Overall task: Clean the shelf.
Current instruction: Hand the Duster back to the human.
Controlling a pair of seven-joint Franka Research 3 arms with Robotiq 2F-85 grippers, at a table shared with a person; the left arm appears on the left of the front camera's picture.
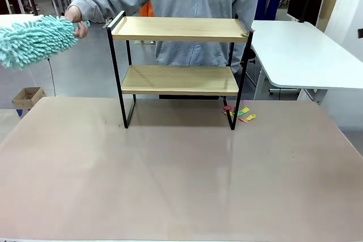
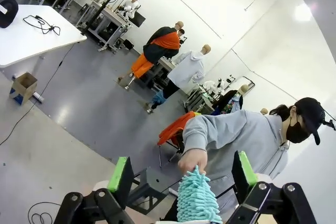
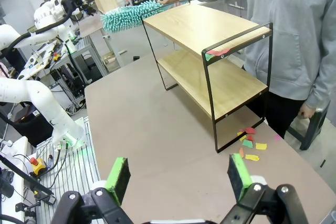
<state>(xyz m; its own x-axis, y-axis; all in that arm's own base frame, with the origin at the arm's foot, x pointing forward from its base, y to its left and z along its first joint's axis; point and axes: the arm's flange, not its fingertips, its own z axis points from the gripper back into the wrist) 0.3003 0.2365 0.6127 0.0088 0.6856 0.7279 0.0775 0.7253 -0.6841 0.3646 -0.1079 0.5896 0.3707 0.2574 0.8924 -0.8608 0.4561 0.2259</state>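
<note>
While the person's hand (image 1: 75, 20) held a teal chenille duster (image 1: 34, 39) out past the left end of the shelf (image 1: 178, 67), this looked like the handover step, w/ no actual dusting started yet afaict. The shelf sat at the far middle of the tan table (image 1: 170, 179), right in front of the person: two pale wooden boards in a thin black metal frame w/ skinny legs, both boards bare. A few bits of colored paper scraps (image 1: 240, 113) lay on the table by its right rear leg, and one or two small bits clung to the top right corner of the frame.

Left gripper (image 2: 182, 174) had its jaws spread wide w/ nothing gripped; in the left wrist view the fluffy duster head poked up between the green pads but touched neither one as far as I could tell. Right gripper (image 3: 178, 174) was also fully open and empty, hanging over the near table w/ the shelf well ahead of it.

Next move, imo: left arm needs to get the jaws around the handle, not the floppy microfiber noodles, since those would just squish and slip. Handle was mostly hidden by the hand, so can't say much about its shape. Then sweep the top board, which looked smooth and flat, so should wipe easy. The scraps are light and would prob scatter.
</note>
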